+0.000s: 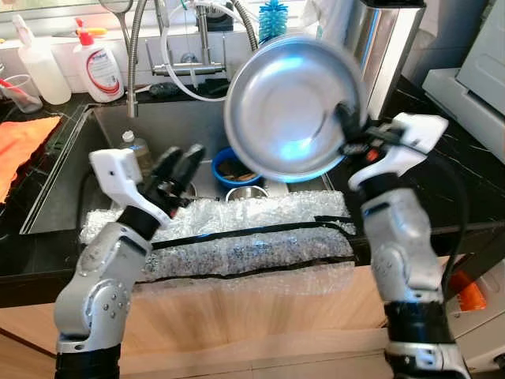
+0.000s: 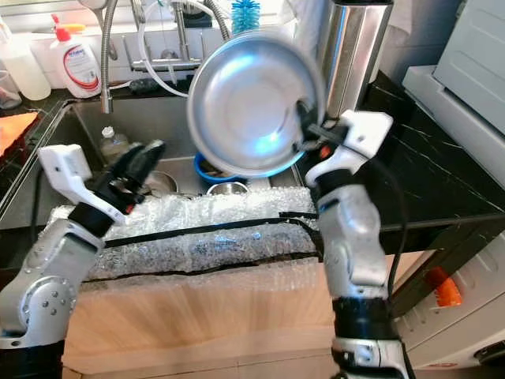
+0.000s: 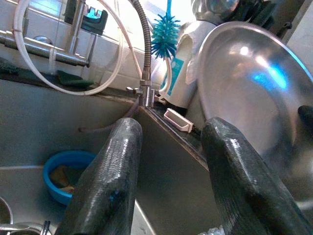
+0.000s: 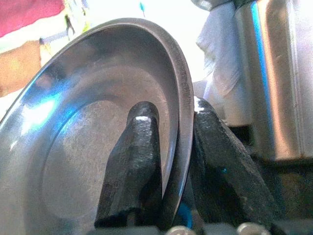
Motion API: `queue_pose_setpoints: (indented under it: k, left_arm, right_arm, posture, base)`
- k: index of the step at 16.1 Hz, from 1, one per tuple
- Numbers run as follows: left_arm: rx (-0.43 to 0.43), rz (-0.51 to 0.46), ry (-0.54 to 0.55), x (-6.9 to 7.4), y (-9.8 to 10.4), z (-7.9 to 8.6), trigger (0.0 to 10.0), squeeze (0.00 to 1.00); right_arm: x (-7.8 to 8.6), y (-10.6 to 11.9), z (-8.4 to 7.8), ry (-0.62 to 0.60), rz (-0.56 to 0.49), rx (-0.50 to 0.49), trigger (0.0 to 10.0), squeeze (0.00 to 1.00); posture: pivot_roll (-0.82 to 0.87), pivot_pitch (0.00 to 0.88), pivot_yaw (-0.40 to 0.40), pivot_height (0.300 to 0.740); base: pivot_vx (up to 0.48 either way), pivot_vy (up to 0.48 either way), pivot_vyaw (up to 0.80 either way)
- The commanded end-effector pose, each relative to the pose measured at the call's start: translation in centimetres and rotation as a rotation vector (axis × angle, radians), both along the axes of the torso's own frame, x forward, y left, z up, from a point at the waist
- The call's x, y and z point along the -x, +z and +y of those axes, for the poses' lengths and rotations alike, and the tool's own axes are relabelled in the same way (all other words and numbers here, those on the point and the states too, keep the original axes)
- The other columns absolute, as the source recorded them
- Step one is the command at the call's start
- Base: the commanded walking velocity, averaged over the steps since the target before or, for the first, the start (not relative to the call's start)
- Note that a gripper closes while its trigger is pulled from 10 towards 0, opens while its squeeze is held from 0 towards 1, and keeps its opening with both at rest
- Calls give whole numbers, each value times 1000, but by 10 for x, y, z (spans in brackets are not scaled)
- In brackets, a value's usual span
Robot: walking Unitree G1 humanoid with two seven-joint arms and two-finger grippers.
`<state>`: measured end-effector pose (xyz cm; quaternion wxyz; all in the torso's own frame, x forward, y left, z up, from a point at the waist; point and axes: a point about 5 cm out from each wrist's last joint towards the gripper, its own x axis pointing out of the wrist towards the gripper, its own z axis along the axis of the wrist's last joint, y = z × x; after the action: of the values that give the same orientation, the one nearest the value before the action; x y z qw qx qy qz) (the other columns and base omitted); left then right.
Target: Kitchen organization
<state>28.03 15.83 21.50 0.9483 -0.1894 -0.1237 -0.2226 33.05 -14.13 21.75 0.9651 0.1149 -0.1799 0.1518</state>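
Steel bowl [image 1: 288, 106] tilted on edge above sink, rim pinched.

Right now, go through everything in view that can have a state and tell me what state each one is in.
Steel bowl: lifted above the sink, tilted on edge, rim pinched.
Right gripper: shut on the steel bowl's rim, one finger inside, one outside.
Left gripper: open, holding nothing, over the sink.
Blue bowl: upright in the sink, scraps inside.
Small steel bowl: upright in the sink.
Bubble wrap: taped over the counter's front edge.
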Motion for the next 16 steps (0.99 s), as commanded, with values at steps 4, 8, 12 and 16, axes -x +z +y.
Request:
queue_pose_setpoints:
  k: [4,8,12,16]
  left_arm:
    - [-46,-15,81,-9,8,5,10000,0]
    - [-82,-18,81,-10,9,5,10000,0]
    - [-85,-49,3,-8,14,-1,10000,0]
    - [-164,-58,-132,-8,16,-14,10000,0]
  right_arm:
    - [6,-1,26,97,-10,63,10000,0]
    - [11,-6,40,158,-9,114,10000,0]
    - [7,5,24,23,-55,102,10000,0]
    - [11,15,18,-49,-113,100,10000,0]
  posture:
    - [-36,29,33,740]
    - [-32,34,26,740]
    - [-35,30,31,740]
    - [-44,21,49,740]
  base:
    - [0,0,0]
    - [0,0,0]
    - [0,0,0]
    - [0,0,0]
